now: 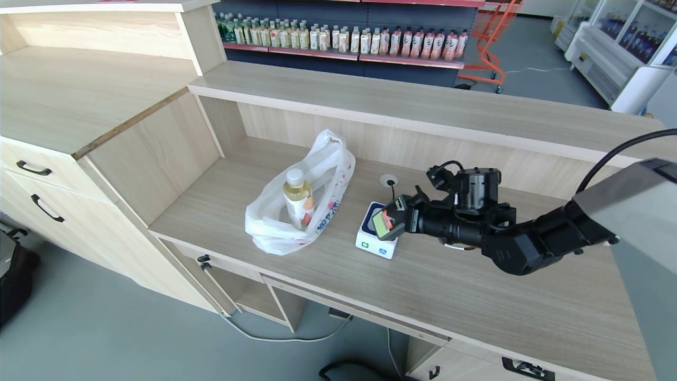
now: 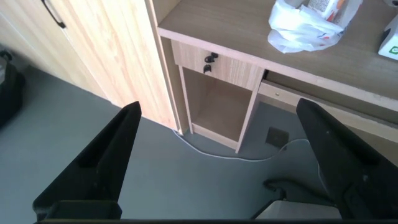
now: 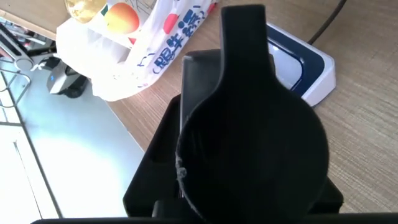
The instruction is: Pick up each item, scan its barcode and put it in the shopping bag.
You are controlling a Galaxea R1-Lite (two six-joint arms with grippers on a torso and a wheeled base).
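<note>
Holding green item (image 1: 382,221) over scanner (image 1: 376,246), blue-lettered bag (image 1: 264,225) beside

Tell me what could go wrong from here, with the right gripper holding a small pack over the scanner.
1. The right gripper holds the small pack at its fingertips, close above the scanner; the pack may slip, or the arm may push the scanner.
2. The shopping bag sags around an upright bottle; the pack could miss the opening or tip the bottle.

Light wood counter (image 1: 433,286) with raised ledge, grey floor (image 1: 106,328), drinks shelf (image 1: 317,53) behind, orange cart (image 1: 492,21), glass-door fridges (image 1: 619,32)
</note>
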